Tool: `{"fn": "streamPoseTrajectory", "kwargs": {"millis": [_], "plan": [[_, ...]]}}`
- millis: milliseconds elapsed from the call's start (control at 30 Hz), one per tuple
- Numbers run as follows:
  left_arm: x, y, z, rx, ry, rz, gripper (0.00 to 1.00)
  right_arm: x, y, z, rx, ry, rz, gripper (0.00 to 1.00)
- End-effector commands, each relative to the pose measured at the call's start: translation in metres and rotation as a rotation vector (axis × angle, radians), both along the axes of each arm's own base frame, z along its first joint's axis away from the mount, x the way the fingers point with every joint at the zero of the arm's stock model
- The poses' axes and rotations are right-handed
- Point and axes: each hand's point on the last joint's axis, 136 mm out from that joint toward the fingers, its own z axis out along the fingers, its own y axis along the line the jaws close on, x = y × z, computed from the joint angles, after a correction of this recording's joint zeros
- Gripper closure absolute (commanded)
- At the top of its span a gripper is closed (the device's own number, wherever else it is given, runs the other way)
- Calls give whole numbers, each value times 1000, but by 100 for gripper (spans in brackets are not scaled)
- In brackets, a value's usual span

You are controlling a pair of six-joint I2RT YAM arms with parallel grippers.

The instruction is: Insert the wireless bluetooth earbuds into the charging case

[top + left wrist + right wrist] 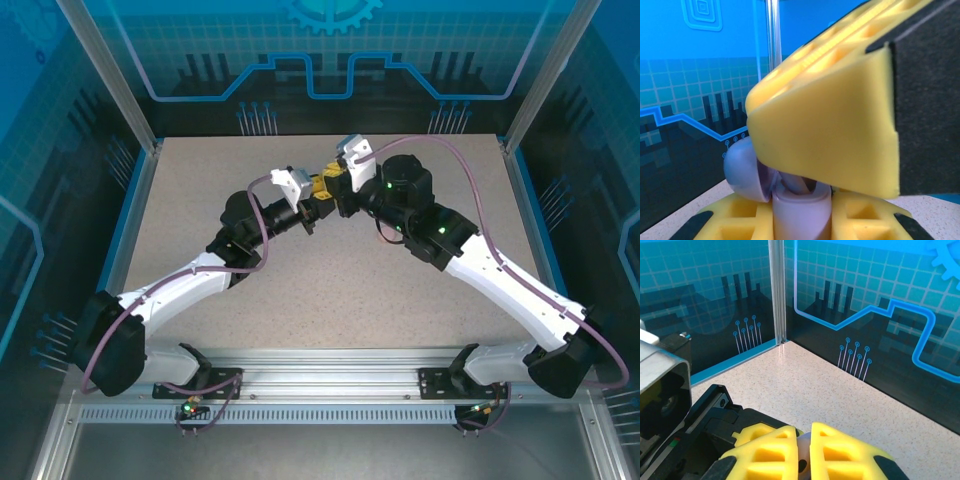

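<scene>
High over the middle of the table my two grippers meet tip to tip. My left gripper point(315, 197) point(801, 226) is shut on the lilac charging case point(801, 215), one yellow finger on each side, and the round lid point(742, 172) is swung open to the left. My right gripper point(336, 182) point(804, 456) is shut on a lilac earbud point(803, 452). Its yellow finger point(825, 125) hangs right over the case. The earbud's stem point(796, 182) reaches down into the case's open top; the rest of it is hidden behind that finger.
The speckled table point(320, 290) lies far below both grippers. Clear blue-printed walls point(865, 300) and an upright corner post point(776, 290) close off the back. The left arm's black wrist point(700, 425) sits close beside the right fingers.
</scene>
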Motion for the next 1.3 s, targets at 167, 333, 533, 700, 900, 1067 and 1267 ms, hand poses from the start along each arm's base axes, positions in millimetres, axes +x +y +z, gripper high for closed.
{"fn": "streamPoseTrajectory", "kwargs": {"millis": [167, 333, 533, 700, 900, 1067, 1267], "plan": [[-5, 9, 37, -58, -95, 29, 100, 0, -7, 31, 116, -11, -30, 100], [-5, 8, 35, -56, -91, 23, 100, -1, -17, 45, 158, -48, -61, 100], [-4, 6, 33, -59, -81, 15, 100, 0, -21, 53, 177, -74, -72, 100], [-5, 6, 35, -59, -84, 15, 100, 3, -22, 49, 158, -69, -80, 100], [-7, 8, 40, -61, -94, 15, 100, 5, -22, 39, 139, -50, -81, 100], [-8, 8, 42, -64, -100, 17, 100, 6, -21, 29, 127, -32, -77, 100], [-7, 9, 43, -65, -98, 24, 100, 5, -18, 17, 113, 0, -62, 100]]}}
